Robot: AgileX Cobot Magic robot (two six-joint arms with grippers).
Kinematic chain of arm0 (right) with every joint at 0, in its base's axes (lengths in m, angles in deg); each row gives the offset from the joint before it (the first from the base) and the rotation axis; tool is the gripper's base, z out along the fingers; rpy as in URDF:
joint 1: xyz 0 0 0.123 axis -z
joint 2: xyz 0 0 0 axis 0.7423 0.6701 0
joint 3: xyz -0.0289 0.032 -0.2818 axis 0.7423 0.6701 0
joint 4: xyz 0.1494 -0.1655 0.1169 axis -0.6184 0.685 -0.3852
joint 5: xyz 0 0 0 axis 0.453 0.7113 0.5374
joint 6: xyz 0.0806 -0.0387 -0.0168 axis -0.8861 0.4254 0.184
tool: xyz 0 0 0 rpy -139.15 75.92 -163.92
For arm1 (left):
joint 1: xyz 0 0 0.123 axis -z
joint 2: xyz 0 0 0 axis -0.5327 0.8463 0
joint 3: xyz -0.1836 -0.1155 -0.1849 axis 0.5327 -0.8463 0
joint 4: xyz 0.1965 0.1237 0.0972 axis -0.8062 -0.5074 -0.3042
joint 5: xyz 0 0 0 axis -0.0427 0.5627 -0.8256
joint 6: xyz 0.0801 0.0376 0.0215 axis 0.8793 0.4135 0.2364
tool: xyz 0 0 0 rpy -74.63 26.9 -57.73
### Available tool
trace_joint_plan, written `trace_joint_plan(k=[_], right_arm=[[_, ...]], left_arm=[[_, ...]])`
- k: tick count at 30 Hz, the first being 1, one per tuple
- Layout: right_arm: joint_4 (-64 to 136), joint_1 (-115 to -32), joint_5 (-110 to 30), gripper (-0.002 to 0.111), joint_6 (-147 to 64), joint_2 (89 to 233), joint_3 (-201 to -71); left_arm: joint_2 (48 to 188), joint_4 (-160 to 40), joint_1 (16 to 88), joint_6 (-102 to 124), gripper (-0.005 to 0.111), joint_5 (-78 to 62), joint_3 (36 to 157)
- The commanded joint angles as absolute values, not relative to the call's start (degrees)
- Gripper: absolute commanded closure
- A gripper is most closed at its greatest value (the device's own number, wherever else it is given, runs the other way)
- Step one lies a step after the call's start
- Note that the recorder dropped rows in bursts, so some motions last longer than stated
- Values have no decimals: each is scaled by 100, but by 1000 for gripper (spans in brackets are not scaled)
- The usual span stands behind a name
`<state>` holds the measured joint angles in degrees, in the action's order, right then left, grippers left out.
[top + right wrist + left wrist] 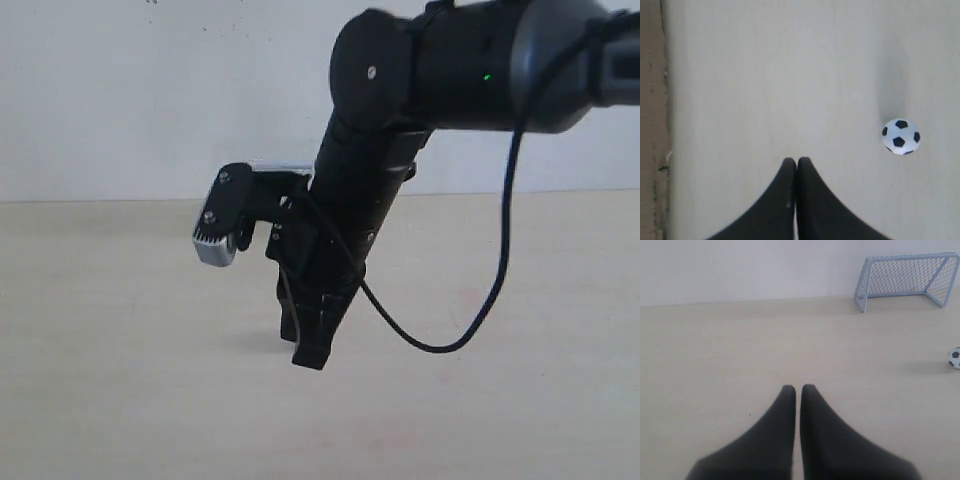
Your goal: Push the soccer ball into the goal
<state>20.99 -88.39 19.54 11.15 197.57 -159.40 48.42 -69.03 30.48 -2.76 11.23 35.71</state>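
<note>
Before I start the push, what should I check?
1. The soccer ball lies free on the table: ok.
2. The right gripper is shut and holds nothing: ok.
3. The right gripper touches the ball: not ok, there is a gap.
4. The goal stands upright, with bare table between it and the ball: ok, by the left wrist view.
5. The left gripper is shut and apart from the ball: ok.
6. The right gripper, ball and goal are in line: cannot tell, no view shows all three.
</note>
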Motion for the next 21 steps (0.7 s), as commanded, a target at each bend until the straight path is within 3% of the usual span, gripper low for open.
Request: trace_joint_plan(k=[1, 21], right_arm=[[2189, -8847, 1410, 109, 1493, 20217, -16000], [2955, -8847, 512, 109, 1790, 21210, -16000]], left_arm=[[4823, -6908, 3078, -258, 102, 1058, 3552], [4823, -6908, 3078, -258, 102, 1058, 3552]])
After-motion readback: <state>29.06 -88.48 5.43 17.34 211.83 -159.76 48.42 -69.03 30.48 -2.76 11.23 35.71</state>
